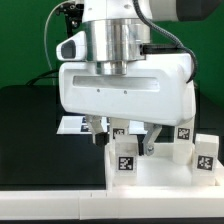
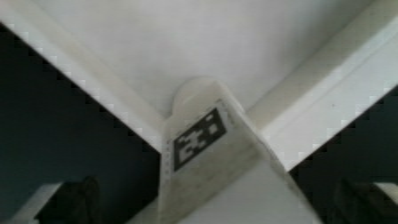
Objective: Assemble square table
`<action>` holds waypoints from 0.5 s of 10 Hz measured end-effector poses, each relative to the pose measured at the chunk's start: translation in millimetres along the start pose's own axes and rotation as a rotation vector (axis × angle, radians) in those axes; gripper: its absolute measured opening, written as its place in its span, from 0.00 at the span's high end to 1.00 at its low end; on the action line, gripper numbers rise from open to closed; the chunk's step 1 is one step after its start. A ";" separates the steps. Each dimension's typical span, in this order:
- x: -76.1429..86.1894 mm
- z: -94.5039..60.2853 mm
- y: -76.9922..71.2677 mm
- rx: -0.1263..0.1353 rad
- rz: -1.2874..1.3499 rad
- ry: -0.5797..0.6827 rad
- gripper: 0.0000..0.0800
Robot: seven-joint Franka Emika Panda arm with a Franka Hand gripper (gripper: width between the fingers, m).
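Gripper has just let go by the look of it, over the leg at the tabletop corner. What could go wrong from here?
1. The leg stands between the open gripper fingers; a sideways retreat could knock it over.
2. Whether the leg is seated in the tabletop cannot be told; if loose, it may tip.
3. Other legs stand close by on the exterior view's right; a wide swing could hit them.

One leg stands on the tabletop, another leg at its right
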State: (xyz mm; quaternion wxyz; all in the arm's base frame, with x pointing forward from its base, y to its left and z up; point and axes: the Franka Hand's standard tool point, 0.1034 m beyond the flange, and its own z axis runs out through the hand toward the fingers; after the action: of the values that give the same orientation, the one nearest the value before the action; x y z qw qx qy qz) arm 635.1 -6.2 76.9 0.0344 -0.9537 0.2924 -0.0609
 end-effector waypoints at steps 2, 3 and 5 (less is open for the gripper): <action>-5.1 3.4 -12.4 -0.002 -0.485 0.014 0.19; -3.1 3.1 -9.9 0.000 -0.369 0.014 0.19; -2.5 3.2 -9.0 -0.002 -0.313 0.015 0.34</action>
State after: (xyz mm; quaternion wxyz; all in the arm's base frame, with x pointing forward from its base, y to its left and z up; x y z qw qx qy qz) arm 638.4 2.7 74.4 0.0211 -0.9872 0.1408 -0.0723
